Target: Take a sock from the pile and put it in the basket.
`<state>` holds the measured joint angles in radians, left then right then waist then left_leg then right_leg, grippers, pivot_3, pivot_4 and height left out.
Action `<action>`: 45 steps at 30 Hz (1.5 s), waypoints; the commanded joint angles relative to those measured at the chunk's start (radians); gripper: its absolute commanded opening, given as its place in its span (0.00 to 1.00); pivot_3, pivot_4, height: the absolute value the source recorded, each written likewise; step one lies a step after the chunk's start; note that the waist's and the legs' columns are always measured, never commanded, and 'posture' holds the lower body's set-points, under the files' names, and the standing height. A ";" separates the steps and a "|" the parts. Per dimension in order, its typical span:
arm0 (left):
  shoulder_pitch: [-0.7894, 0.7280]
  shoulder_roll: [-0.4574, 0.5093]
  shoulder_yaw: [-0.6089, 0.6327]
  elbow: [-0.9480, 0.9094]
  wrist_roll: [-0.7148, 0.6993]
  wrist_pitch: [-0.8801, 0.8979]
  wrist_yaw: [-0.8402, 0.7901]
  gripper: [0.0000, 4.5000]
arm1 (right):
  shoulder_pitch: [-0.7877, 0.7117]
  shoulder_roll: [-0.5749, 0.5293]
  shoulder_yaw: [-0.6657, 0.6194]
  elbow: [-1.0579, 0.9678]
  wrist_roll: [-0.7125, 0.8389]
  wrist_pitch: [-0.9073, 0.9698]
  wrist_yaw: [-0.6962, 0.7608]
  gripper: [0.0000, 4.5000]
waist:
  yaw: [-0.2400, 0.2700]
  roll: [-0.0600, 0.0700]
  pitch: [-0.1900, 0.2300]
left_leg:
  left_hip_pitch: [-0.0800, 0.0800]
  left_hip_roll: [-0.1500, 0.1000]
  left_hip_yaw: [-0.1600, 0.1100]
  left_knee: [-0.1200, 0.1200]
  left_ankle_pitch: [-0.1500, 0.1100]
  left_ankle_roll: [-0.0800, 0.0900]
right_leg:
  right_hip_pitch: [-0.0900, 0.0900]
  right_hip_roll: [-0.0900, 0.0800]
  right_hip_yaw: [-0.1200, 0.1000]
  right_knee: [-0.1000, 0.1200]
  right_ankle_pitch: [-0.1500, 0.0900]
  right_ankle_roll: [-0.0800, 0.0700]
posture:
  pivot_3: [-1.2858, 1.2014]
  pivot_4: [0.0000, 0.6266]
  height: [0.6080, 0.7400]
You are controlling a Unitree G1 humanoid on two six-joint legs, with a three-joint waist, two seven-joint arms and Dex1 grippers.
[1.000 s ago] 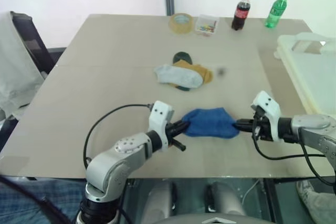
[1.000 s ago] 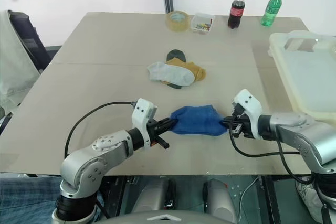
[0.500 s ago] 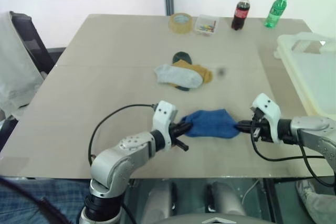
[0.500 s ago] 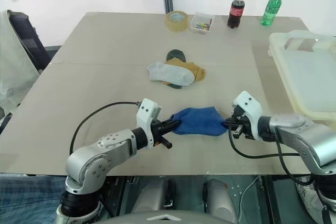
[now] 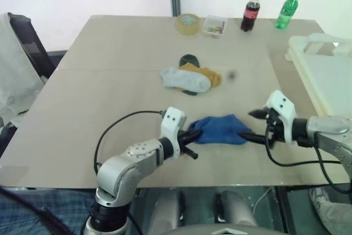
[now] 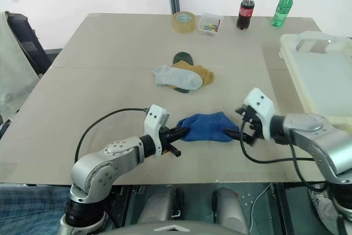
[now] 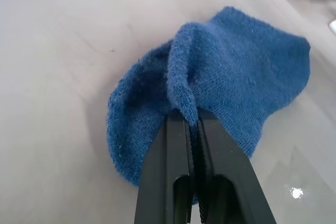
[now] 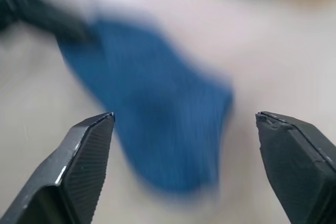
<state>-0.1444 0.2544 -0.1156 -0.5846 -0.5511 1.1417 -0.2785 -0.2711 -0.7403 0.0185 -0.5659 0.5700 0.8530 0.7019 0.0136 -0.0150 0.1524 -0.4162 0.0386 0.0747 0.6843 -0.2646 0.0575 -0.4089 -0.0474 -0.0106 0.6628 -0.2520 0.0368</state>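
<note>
A royal blue sock [image 5: 220,130] lies on the table near its front edge. My left gripper [image 5: 193,136] is shut on the sock's left end; the left wrist view shows a fold of the sock [image 7: 210,93] pinched between the black fingers [image 7: 173,171]. My right gripper [image 5: 252,125] stands open just right of the sock, and the sock [image 8: 157,124] lies free between and beyond its spread fingertips. The pile [image 5: 191,76] of grey, mustard and dark green socks sits mid-table. The cream-white basket [image 5: 324,75] stands at the right edge.
At the table's far edge are a tape roll [image 5: 189,23], a small clear box [image 5: 215,26] of coloured bits, a cola bottle [image 5: 249,11] and a green bottle [image 5: 288,9]. A dark chair with cloth [image 5: 22,64] stands to the left.
My right gripper has let go of the sock's right end, opened wide and lifted slightly. The left gripper keeps its hold on the sock's left end.
</note>
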 commanded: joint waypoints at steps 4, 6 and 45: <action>-0.008 0.009 -0.001 0.004 -0.009 -0.013 -0.014 0.00 | 0.094 0.102 0.152 0.050 -0.181 -0.145 -0.107 0.99 | 0.002 -0.001 0.000 | -0.001 -0.001 0.000 0.000 0.000 -0.001 | 0.000 -0.002 0.000 -0.001 0.000 0.000 | 0.52 0.24 0.96; -0.002 0.009 0.002 0.002 -0.017 -0.009 -0.017 0.00 | 0.145 0.124 0.176 0.124 -0.251 -0.195 -0.151 0.99 | 0.001 -0.001 0.000 | -0.001 -0.001 0.001 0.000 0.002 -0.003 | 0.000 -0.002 0.000 -0.001 0.000 0.000 | 0.52 0.24 0.96; -0.081 0.155 0.064 0.223 -0.034 -0.071 -0.121 0.99 | 0.218 0.244 0.060 0.040 -0.216 -0.280 -0.164 1.00 | 0.001 -0.001 -0.003 | 0.003 0.000 -0.001 0.000 0.000 -0.001 | 0.003 -0.004 -0.002 0.000 -0.002 -0.004 | 0.52 0.24 0.96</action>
<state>-0.2383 0.3936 -0.0104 -0.3936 -0.6313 1.0657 -0.4092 -0.0539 -0.5021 0.0969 -0.4839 0.3530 0.5816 0.5476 0.0143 -0.0163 0.1491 -0.4133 0.0381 0.0739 0.6846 -0.2642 0.0568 -0.4058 -0.0518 -0.0124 0.6629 -0.2538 0.0331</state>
